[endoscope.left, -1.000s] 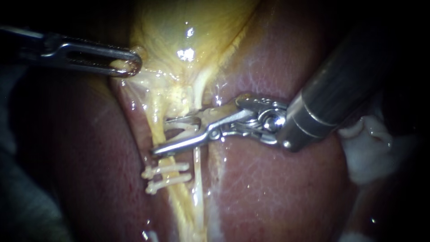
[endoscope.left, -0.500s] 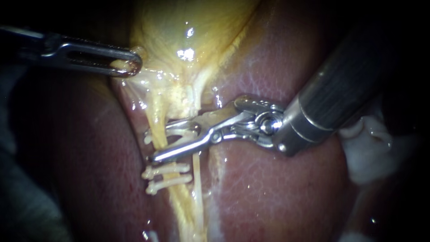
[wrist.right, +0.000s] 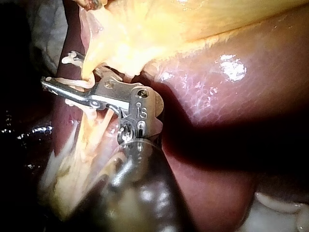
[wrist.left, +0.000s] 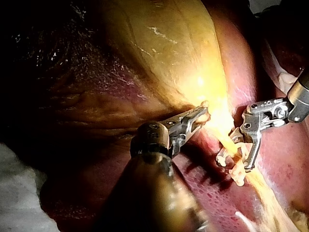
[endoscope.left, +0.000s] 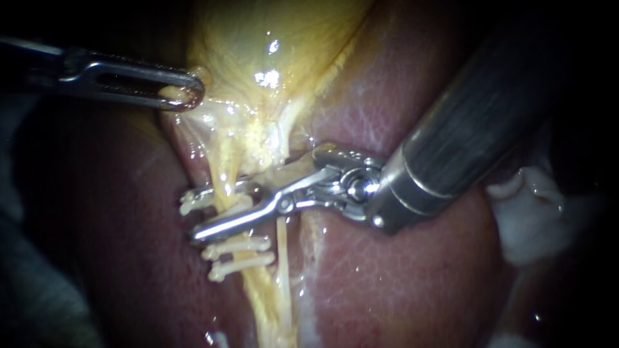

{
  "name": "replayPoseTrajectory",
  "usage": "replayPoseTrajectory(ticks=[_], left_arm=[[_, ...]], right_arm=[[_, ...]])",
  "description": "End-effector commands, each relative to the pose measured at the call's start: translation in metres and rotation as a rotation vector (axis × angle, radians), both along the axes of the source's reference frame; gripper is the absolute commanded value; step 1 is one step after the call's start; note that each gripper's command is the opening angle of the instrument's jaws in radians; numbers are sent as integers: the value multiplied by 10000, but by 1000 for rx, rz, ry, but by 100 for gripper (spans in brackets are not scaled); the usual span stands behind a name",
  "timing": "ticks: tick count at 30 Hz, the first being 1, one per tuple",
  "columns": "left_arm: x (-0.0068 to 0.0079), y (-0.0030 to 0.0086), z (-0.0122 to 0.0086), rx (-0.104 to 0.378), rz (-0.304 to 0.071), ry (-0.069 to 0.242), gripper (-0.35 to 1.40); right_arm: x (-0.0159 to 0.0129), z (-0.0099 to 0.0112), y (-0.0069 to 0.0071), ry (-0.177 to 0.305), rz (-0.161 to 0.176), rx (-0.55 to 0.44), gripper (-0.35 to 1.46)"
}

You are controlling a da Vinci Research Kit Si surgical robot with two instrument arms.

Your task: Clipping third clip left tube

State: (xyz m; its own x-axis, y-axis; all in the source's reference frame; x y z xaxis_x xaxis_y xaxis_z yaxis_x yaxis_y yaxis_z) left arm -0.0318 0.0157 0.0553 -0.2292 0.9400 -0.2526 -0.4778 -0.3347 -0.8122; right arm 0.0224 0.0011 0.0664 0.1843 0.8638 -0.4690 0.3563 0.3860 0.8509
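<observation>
Beneath both instruments: liver (endoscope.left: 400, 270), dark red, wet. Above it the yellow, glistening gallbladder (endoscope.left: 258, 38), with the left instrument (endoscope.left: 184, 95) claw pinching its lower edge. The pale yellow left tube (endoscope.left: 222, 167) passes between the two halves of the right instrument (endoscope.left: 196, 216) claw, nearly square to the claw's length. The halves stand apart, gripping a white clip (endoscope.left: 187, 206) from both sides. It lies lengthwise in the claw, astride the tube, its free end poking past the claw's tip. Just beside the claw, parallel to it, sit two shut clips (endoscope.left: 238, 251).
</observation>
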Motion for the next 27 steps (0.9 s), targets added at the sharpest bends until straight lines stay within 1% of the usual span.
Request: replayPoseTrajectory(ticks=[1,6,10,16,22,25,27], left_arm=[[0,0,0,0,0,0,-35],[1,0,0,0,0,0,-35],[1,0,0,0,0,0,-35],[1,0,0,0,0,0,-35],[1,0,0,0,0,0,-35],[1,0,0,0,0,0,-35],[1,0,0,0,0,0,-35]], right_arm=[[-1,-5,2,1,-1,2,48],[-4,-20,7,10,1,13,48],[-8,-33,14,22,-3,24,46],[-12,-41,24,28,-4,33,41],[-14,-44,28,30,-5,36,22],[-15,-44,27,30,-5,36,3],[-16,-45,27,32,-8,36,-5]])
